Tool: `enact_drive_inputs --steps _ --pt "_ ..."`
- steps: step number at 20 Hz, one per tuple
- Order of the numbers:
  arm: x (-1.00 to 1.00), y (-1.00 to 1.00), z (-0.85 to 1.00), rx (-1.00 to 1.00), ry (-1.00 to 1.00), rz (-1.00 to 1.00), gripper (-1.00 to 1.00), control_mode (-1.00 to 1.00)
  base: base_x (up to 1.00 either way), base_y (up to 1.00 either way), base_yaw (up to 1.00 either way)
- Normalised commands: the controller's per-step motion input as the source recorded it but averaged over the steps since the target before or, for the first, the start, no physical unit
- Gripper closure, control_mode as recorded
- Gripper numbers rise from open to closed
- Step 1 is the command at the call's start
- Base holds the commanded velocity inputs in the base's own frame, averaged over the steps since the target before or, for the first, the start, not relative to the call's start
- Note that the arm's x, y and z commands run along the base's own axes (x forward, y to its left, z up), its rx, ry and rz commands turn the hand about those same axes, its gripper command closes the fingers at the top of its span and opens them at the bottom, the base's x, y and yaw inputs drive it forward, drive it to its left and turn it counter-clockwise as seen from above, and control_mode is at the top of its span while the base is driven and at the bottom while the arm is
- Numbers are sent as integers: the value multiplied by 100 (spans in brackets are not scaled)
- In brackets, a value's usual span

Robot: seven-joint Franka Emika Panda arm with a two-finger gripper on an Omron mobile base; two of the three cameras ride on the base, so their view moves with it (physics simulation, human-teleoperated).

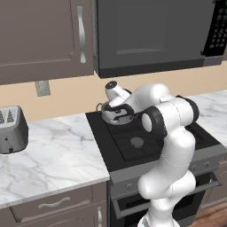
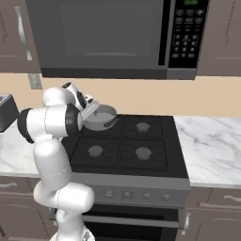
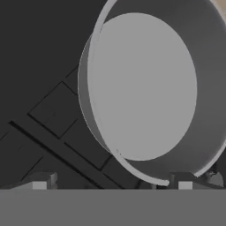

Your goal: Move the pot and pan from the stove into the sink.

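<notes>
The grey pot (image 2: 104, 116) sits on the back left burner of the black stove (image 2: 141, 141). My gripper (image 2: 89, 108) hangs at the pot's left rim, tilted down toward it. From the left base the pot (image 1: 107, 118) is partly covered by the gripper (image 1: 119, 111) and the arm. In the hand view the pot (image 3: 141, 88) is seen from above, over the dark grates of the stove (image 3: 48, 119). The gripper (image 3: 112, 183) is open, and the pot's near rim passes just inside the right fingertip (image 3: 185, 182). The pan and the sink are out of view.
A microwave (image 2: 108, 37) hangs low over the stove. A toaster (image 1: 12, 128) stands on the marble counter (image 1: 53, 155) to the left. More counter (image 2: 212, 141) runs to the right. Wall cabinets (image 1: 40, 35) hang above the left counter.
</notes>
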Motion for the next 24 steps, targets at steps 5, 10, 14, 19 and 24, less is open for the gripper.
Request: enact_drive_inputs --steps 5,10,14,19,24 --pt "26 0 -32 0 0 0 -100 -100 0 0 0" --pt "29 0 -29 0 0 1 -100 -100 0 0 0" --pt "35 0 -30 0 0 3 -100 -100 0 0 0" --pt "29 0 -27 0 0 4 -100 -100 0 0 0" --pt "14 0 -33 -1 1 6 -100 -100 0 0 0"
